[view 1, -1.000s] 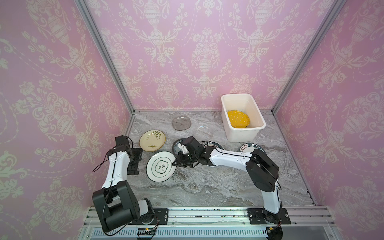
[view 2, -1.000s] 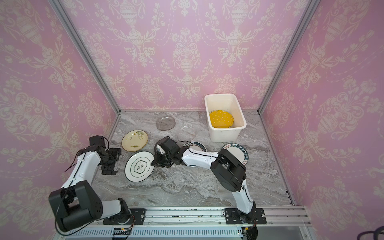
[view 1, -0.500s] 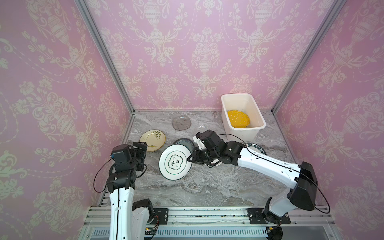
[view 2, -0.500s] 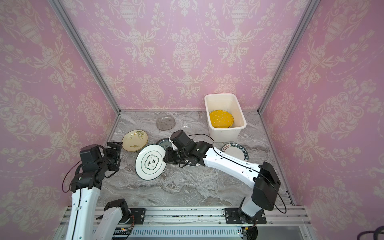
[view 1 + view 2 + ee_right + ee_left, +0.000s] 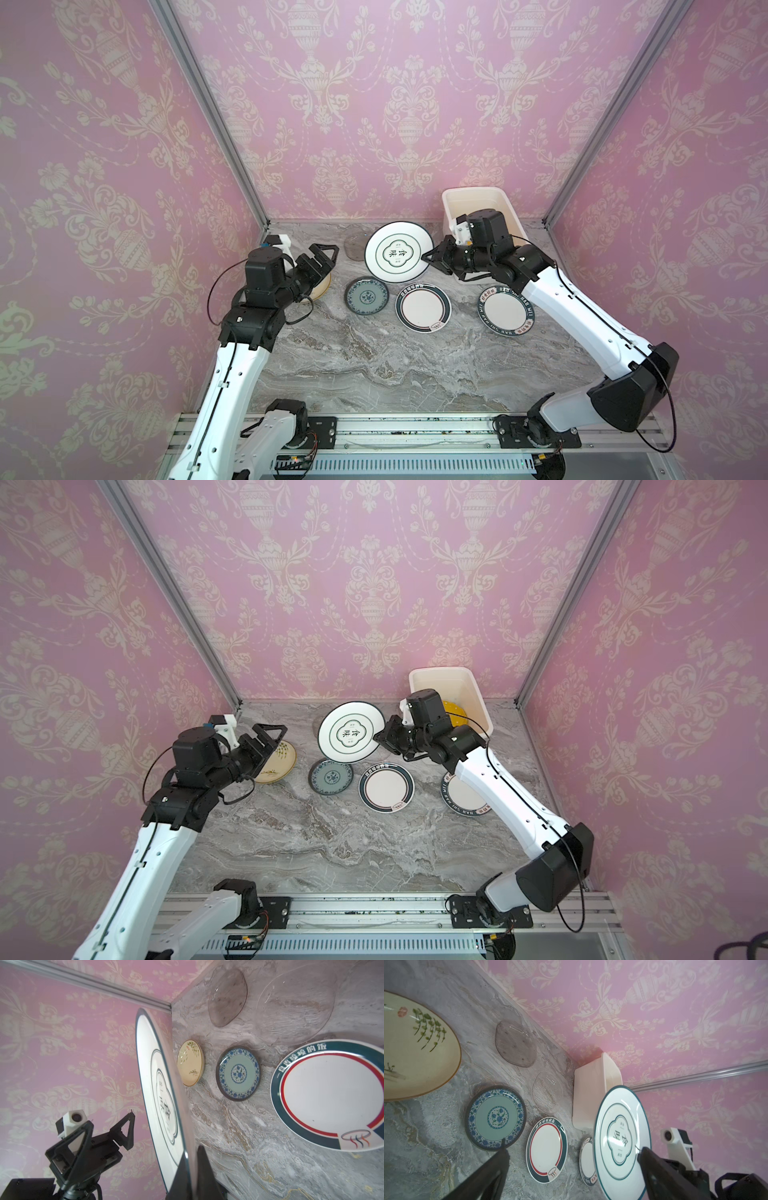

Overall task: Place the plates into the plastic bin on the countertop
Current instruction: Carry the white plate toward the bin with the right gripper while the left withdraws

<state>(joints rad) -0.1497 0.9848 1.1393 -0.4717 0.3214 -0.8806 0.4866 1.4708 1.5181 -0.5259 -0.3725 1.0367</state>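
The right end effector [image 5: 432, 258] [image 5: 379, 737] was clamped on the rim of a white dark-rimmed plate [image 5: 397, 256] [image 5: 351, 731] [image 5: 622, 1142] [image 5: 162, 1095], which hung tilted above the back of the desk [image 5: 374, 365], just left of the plastic bin [image 5: 473, 192] [image 5: 440, 671] and not inside it. In a top view a yellow plate [image 5: 453, 710] lay in the bin, partly behind the right arm.

The left end effector [image 5: 322, 259] [image 5: 270, 742] had its fingers spread apart and empty, hovering over the cream plate [image 5: 278, 762] [image 5: 415, 1047] with the plant sprig.

Flat on the desk lay a teal plate [image 5: 366, 296] [image 5: 331, 776], a red-ringed plate [image 5: 423, 308] [image 5: 386, 787] just to its right, and a lettered plate [image 5: 506, 311] further right – partly under the right arm. Near the back wall sat a smoky glass plate [image 5: 355, 248] [image 5: 516, 1044] [image 5: 227, 996], and beside it a clear glass plate [image 5: 548, 1089] [image 5: 295, 1005], plain only in the wrist views.
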